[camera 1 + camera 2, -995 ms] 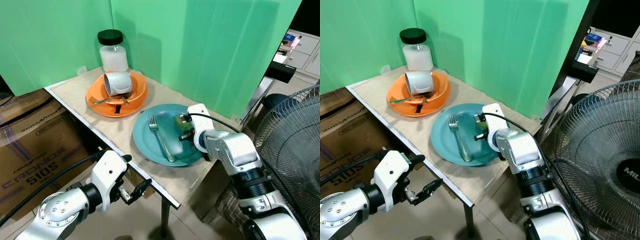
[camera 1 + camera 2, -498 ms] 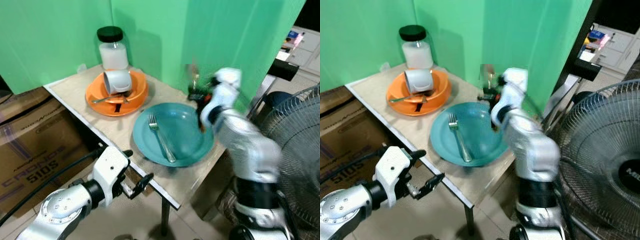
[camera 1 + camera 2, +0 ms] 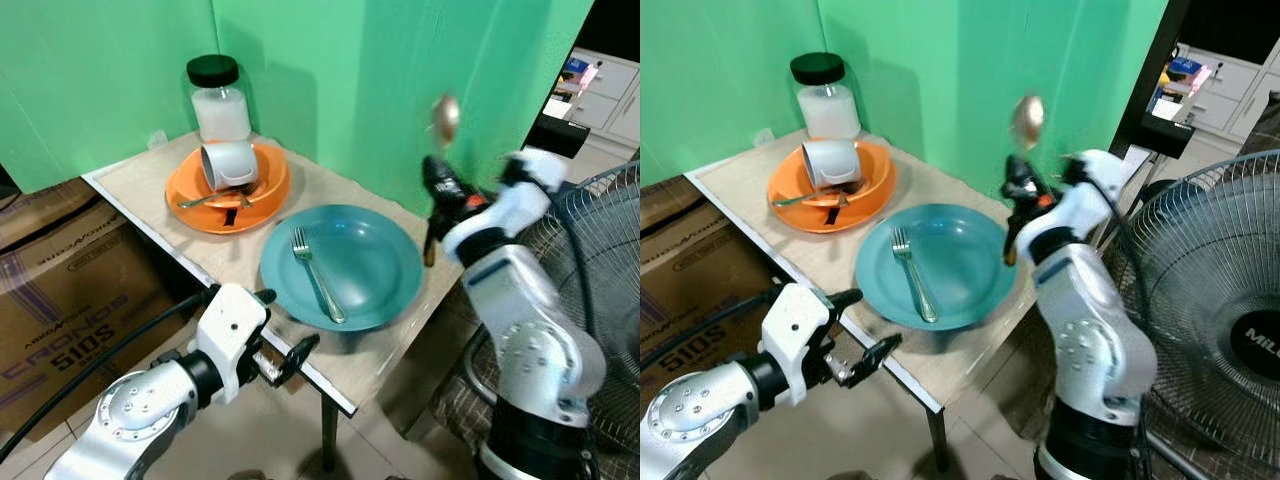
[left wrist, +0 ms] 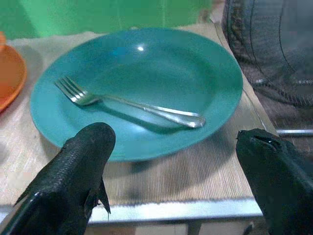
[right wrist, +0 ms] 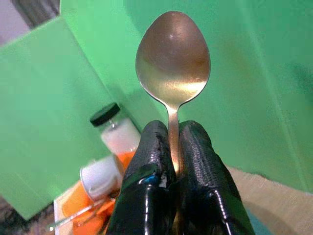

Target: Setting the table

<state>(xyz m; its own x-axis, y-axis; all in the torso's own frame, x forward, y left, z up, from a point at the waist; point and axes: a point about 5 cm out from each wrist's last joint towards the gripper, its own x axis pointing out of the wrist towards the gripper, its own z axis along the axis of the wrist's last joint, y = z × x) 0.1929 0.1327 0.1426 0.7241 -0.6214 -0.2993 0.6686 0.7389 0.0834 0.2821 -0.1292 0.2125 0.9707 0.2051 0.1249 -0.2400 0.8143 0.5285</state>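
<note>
**Spoon held high over a half-set worktop**

The right end effector (image 3: pixel 443 196) holds a spoon (image 3: pixel 444 118) upright by the handle, its two black fingers (image 5: pixel 146 196) pinched tight on the thin shank, the bowl up against the green backdrop (image 3: pixel 400 80). It hangs at the right edge of the worktop (image 3: pixel 240 262), just beyond the teal plate (image 3: pixel 375 262), where a fork (image 3: pixel 318 276) lies across the left half. At the far left an orange dish (image 3: pixel 275 185) carries a tipped white mug (image 3: pixel 230 165) and more cutlery, with a black-lidded jar (image 3: pixel 220 98) behind. The left end effector (image 4: pixel 171 186) waits above the near edge, fingers spread wide and holding nothing.

The grip is the likely weak point: held on so narrow a shank, the spoon could swivel or slip as the arm swings down. Lowered too close, it might knock the plate's rim and shift the fork. A fan (image 3: pixel 600 290) stands near the right arm, leaving little room to swing.
</note>
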